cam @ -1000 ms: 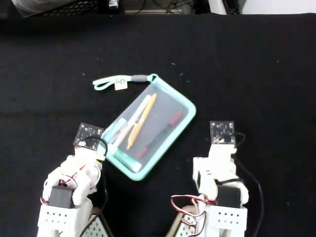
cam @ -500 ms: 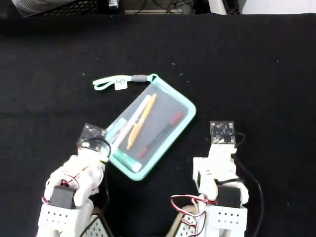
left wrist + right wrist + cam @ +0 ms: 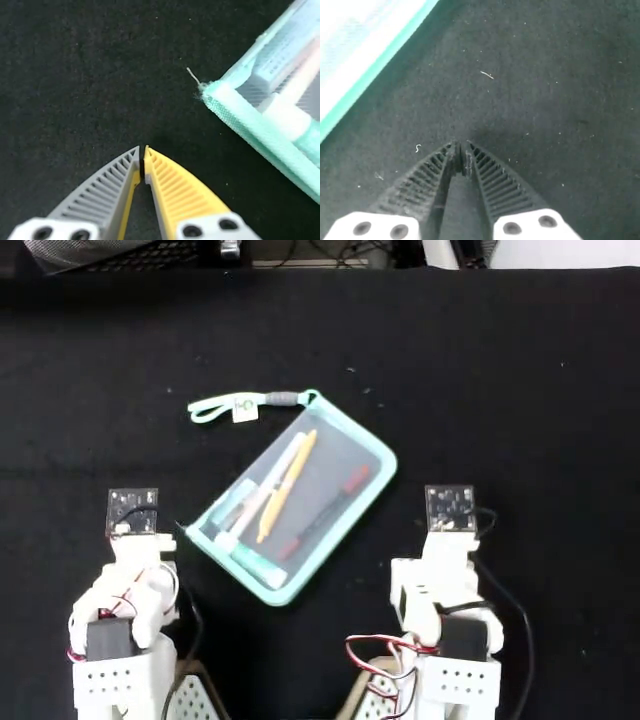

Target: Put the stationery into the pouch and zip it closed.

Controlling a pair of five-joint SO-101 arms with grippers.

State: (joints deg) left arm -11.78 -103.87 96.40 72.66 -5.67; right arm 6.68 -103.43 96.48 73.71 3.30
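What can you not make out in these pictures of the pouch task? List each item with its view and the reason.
1. Whether the pouch is zipped fully shut: high view, too small to tell.
2. The print on the tag: high view, too small to read.
3. Most of the pouch: left wrist view, cut off by the picture's edge.
4. What lies inside the pouch: right wrist view, blurred and cut off by the edge.

The pouch (image 3: 352,455) lies on the table (image 3: 500,370) between left arm (image 3: 128,585) and right arm (image 3: 445,585), pens (image 3: 289,483) inside
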